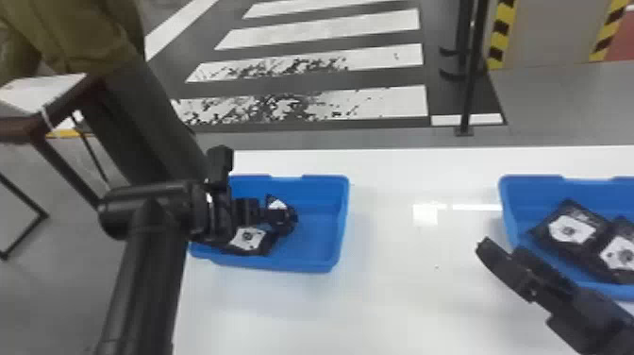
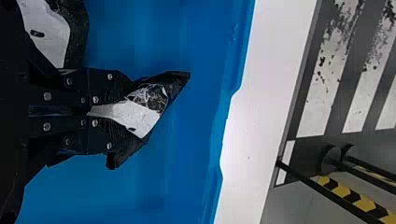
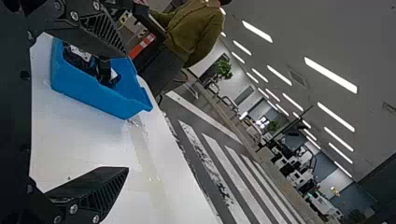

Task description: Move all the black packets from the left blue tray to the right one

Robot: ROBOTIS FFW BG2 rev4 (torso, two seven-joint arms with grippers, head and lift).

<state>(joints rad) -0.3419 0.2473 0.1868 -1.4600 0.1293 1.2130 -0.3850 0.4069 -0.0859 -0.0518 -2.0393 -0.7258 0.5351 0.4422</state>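
My left pincer (image 2: 116,112), a pair of flat black fingers, is closed to a narrow gap on a black, flexible packet with a white label (image 2: 147,114); the packet bulges and creases beyond the tips. It is pinched presumably because a loose, soft pouch offers a fold to grip and must be secured before it is carried. Both are inside the landmark, the left blue plastic tray (image 1: 325,268); whether the packet clears its floor I cannot tell. Beside the pincer, within the landmark, lies a second black packet, white-labelled (image 1: 247,238), probably next in turn. Right of the landmark, across the glossy white table (image 1: 401,292), stands the right blue tray (image 1: 510,212), the destination, where two like packets (image 1: 571,230) lie side by side, apparently delivered. Between the trays, near the right one, my right pincer (image 3: 122,112) is spread wide and grips nothing, seemingly waiting.
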